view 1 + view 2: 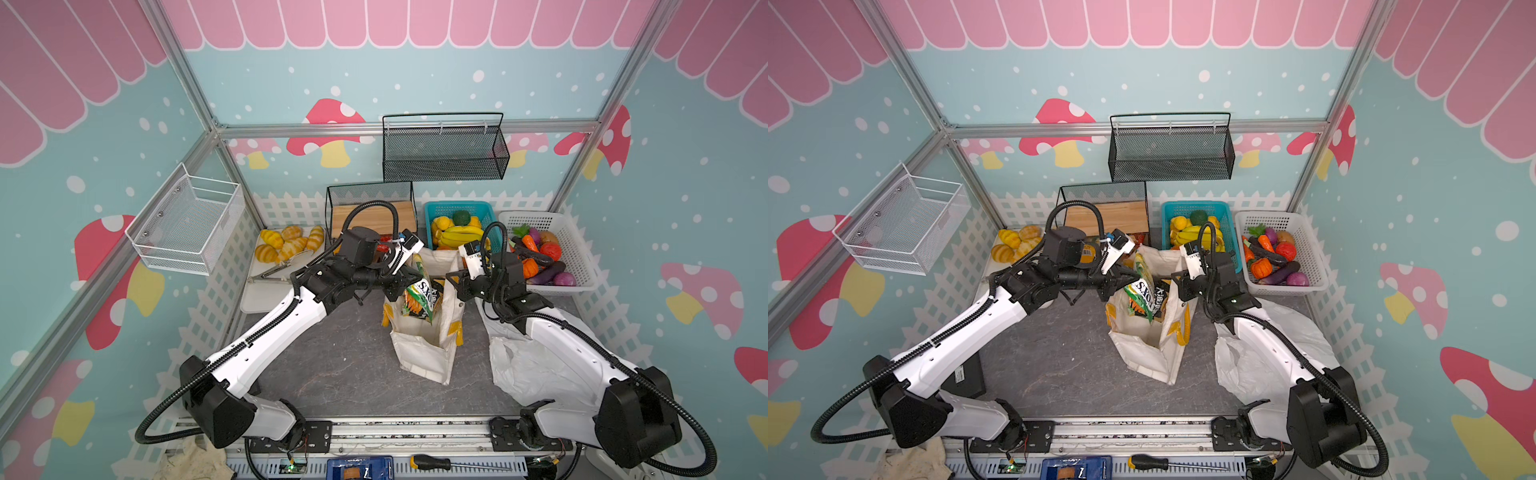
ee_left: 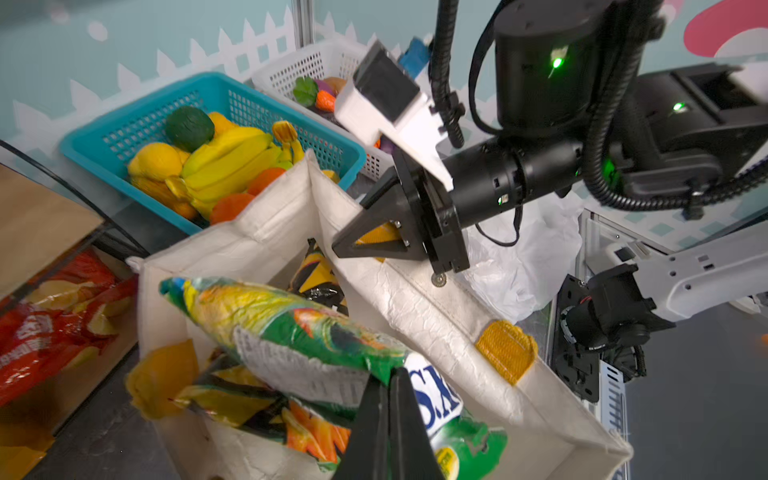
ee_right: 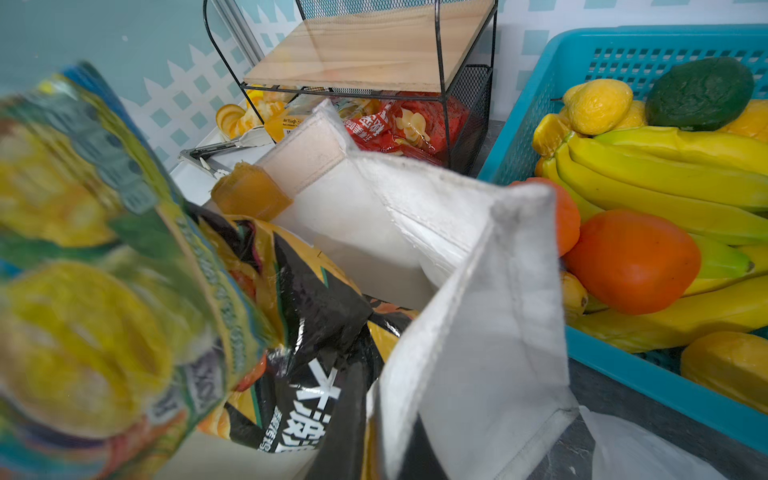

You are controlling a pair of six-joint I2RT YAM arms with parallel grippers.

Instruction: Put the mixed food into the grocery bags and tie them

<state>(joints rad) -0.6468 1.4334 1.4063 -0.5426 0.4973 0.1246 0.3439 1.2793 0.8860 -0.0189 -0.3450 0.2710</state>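
- My left claw [image 2: 390, 374]: clamped shut on the green-white packet [image 2: 299, 332], held tilted over the mouth of the canvas tote [image 1: 419, 361].
- Canvas tote: upright, mid-table; gold-black packet [image 3: 316, 316] inside.
- My right claw [image 2: 343, 248]: pinched shut on the tote's right wall.
- White plastic bag [image 1: 536, 370]: crumpled flat under my right arm.
- Pumpkin [image 1: 529, 268], eggplant [image 1: 550, 274]: in the white basket [image 1: 536, 218], far right.

Packet [image 2: 316, 270] in tote [image 2: 415, 299] (basket [image 2: 124, 124] behind)

Two grocery bags [image 1: 523, 370]; two snack packets [image 1: 419, 297] inside tote [image 1: 424, 357]; two plastic baskets [image 1: 457, 204].
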